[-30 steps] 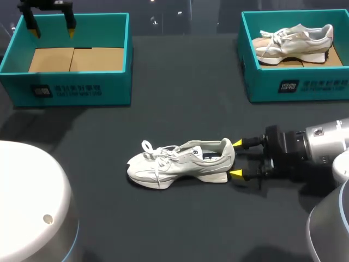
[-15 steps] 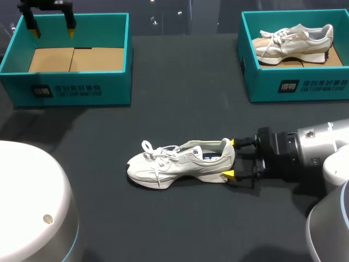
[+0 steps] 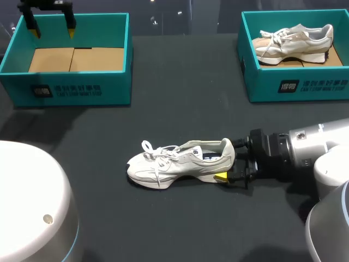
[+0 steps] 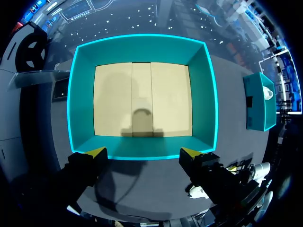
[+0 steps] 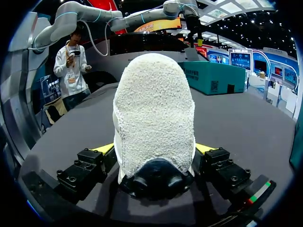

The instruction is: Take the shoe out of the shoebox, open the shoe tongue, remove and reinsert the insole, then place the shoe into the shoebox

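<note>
The right hand (image 3: pixel 228 160) has slid forward around the heel of the sneaker (image 3: pixel 180 164) on the bench, still wide, so I think the grasp comes next

Our shoe (image 3: pixel 180 164) is off-white with pale grey panels, white laces and a dark inside. Its heel is nubbly cream above a black base. Behind the shoe, the left shoebox (image 3: pixel 71 87) and the right shoebox (image 3: pixel 294 82) are teal with tan floors. The table (image 3: pixel 180 224) is charcoal. Our right gripper (image 5: pixel 155 148) is black, tipped yellow.
</note>
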`<state>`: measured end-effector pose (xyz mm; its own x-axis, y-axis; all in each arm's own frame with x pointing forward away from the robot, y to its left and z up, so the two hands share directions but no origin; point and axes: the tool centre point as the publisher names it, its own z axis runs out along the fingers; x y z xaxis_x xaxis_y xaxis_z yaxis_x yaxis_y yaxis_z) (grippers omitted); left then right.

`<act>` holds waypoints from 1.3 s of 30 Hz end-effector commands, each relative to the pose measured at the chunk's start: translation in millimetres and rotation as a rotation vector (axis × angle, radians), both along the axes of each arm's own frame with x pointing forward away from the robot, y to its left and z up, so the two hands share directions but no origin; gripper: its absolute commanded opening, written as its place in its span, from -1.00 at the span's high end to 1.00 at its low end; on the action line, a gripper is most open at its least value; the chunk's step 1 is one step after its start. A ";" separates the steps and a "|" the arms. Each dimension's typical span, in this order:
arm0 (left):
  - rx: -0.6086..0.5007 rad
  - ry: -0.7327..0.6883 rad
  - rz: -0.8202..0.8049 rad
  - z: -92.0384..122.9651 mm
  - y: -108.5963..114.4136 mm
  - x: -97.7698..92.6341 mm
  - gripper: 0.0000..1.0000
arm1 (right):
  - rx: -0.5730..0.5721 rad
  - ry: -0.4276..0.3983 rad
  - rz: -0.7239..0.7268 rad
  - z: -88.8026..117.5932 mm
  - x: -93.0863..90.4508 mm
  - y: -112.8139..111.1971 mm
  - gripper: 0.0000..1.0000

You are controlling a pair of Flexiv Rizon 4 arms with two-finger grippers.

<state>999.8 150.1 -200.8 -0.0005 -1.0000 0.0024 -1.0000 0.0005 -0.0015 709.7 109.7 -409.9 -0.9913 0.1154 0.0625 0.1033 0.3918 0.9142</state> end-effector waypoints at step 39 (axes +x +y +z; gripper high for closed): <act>0.001 0.001 0.000 0.4 -0.1 0.1 -1.00 | 0.003 -0.002 0.034 -1.9 4.7 8.5 1.00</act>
